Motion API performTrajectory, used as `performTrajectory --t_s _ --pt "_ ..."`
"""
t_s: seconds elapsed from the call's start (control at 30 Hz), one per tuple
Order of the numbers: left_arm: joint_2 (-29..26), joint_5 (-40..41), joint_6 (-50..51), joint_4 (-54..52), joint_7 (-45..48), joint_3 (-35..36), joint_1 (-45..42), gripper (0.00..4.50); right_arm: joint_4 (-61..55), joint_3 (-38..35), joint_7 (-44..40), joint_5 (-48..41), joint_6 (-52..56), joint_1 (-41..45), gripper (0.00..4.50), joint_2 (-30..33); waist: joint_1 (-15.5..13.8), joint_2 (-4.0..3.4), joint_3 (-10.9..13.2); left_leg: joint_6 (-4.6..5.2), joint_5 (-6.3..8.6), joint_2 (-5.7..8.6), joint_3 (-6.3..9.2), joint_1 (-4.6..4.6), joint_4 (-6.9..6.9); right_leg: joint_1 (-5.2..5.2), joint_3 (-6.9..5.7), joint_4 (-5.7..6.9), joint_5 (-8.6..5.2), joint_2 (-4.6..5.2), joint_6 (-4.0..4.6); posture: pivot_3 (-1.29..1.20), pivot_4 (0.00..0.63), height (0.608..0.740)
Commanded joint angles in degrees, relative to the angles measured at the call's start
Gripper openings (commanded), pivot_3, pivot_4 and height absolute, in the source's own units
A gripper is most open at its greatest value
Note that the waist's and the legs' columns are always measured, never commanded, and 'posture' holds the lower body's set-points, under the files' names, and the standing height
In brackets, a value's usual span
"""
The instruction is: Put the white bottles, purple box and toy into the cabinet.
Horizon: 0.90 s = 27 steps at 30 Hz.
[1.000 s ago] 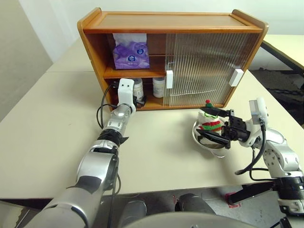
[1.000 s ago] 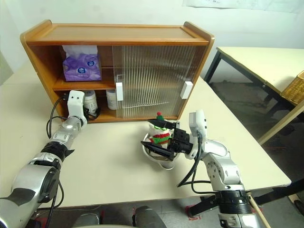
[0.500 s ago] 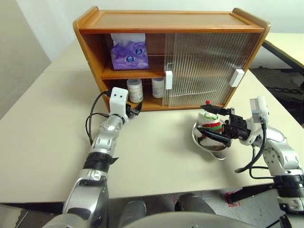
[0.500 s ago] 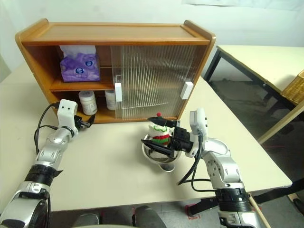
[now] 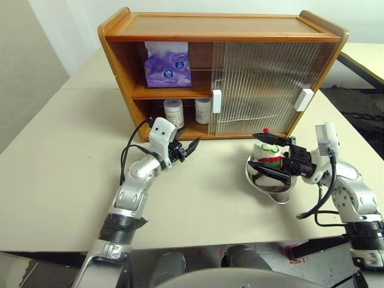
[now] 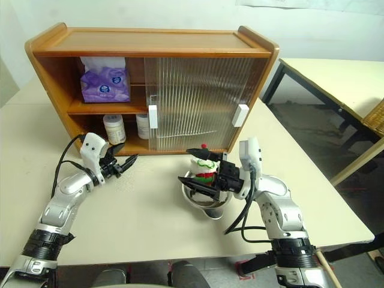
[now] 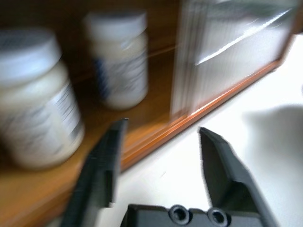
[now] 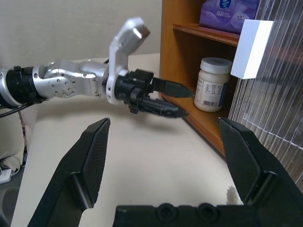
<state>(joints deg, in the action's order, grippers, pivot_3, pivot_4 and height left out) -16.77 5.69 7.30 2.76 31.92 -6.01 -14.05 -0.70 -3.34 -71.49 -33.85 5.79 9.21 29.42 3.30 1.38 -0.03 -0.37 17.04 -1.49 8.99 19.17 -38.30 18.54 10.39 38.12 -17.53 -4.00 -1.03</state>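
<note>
The cabinet (image 5: pixel 216 27) stands at the back of the table, its left half uncovered. The purple box (image 5: pixel 167 67) lies on the upper shelf. Two white bottles (image 5: pixel 174 112) (image 5: pixel 203 110) stand side by side on the lower shelf, and they also show in the left wrist view (image 7: pixel 35 94) (image 7: pixel 118 56). My left gripper (image 5: pixel 193 147) hovers over the table just in front of that shelf, pointing right, fingers apart and empty. The toy (image 5: pixel 267 155) sits in a shiny metal bowl (image 5: pixel 255 180). My right gripper (image 5: pixel 273 156) is open, both fingers above the toy and nothing between them.
Two ribbed sliding doors (image 5: pixel 264 84) with white handles (image 5: pixel 216 101) (image 5: pixel 304 99) cover the cabinet's right part. A second table (image 6: pixel 336 78) and a wicker basket (image 6: pixel 377 114) lie off to the right. Bare tabletop (image 5: pixel 66 162) stretches left of my left arm.
My left gripper has pulled back out of the lower shelf, leaving a bottle there, and swung to point right with its fingers narrower. The right gripper has stayed above the toy.
</note>
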Motion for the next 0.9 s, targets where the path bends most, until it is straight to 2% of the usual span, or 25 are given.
performTrajectory --t_s 0.03,0.17,0.2,0.43,0.7,0.9 --pt "-0.2 1.3 -2.7 -2.1 5.8 -3.6 -1.7 1.67 0.4 0.0 0.1 0.4 -0.3 0.5 4.5 -0.1 0.0 0.0 0.0 0.0 0.0 0.0 0.0 0.0 -0.01 0.0 0.0 0.01 0.0 0.0 0.0 -0.13 0.0 0.74" --pt "0.2 1.0 -5.4 -2.6 8.9 -6.3 -3.0 0.23 0.4 -0.3 0.4 0.5 -0.5 0.5 4.5 0.0 0.1 0.0 0.0 0.02 0.02 0.0 0.0 0.02 -0.06 -0.02 0.01 0.0 0.0 0.01 -0.03 -0.14 0.0 0.74" --pt "0.6 1.1 -5.9 -2.5 8.9 -6.5 -3.5 0.04 0.4 -0.3 0.4 0.5 -0.6 0.4 4.5 0.0 0.1 0.0 0.0 0.02 0.03 0.0 0.0 0.03 -0.06 -0.01 0.01 0.0 0.0 0.01 -0.03 -0.14 0.0 0.74" --pt "4.0 -3.3 -8.0 2.1 5.0 -8.1 -11.1 0.04 0.1 -0.2 1.0 0.6 -0.8 0.0 4.5 -0.2 0.2 0.0 0.0 0.07 0.05 0.0 0.0 0.03 -0.19 -0.08 0.01 -0.02 0.05 0.01 -0.15 -0.15 0.0 0.74" --pt "2.2 -15.1 -9.6 4.6 -0.8 -11.5 -17.9 0.04 0.0 0.2 1.1 0.8 -1.1 0.1 4.5 -0.4 1.3 0.0 0.0 0.21 0.13 0.0 0.0 0.09 -0.29 -0.1 0.03 -0.09 -0.15 0.01 -0.59 -0.16 0.0 0.74" --pt "1.9 -19.5 -7.0 4.0 -4.8 -11.1 -19.2 0.04 0.1 0.4 0.9 0.9 -1.3 0.2 4.5 -0.5 1.6 0.0 0.0 0.27 0.17 0.0 0.0 0.17 -0.29 -0.09 0.03 -0.22 -0.12 0.01 -0.66 -0.16 0.0 0.74"
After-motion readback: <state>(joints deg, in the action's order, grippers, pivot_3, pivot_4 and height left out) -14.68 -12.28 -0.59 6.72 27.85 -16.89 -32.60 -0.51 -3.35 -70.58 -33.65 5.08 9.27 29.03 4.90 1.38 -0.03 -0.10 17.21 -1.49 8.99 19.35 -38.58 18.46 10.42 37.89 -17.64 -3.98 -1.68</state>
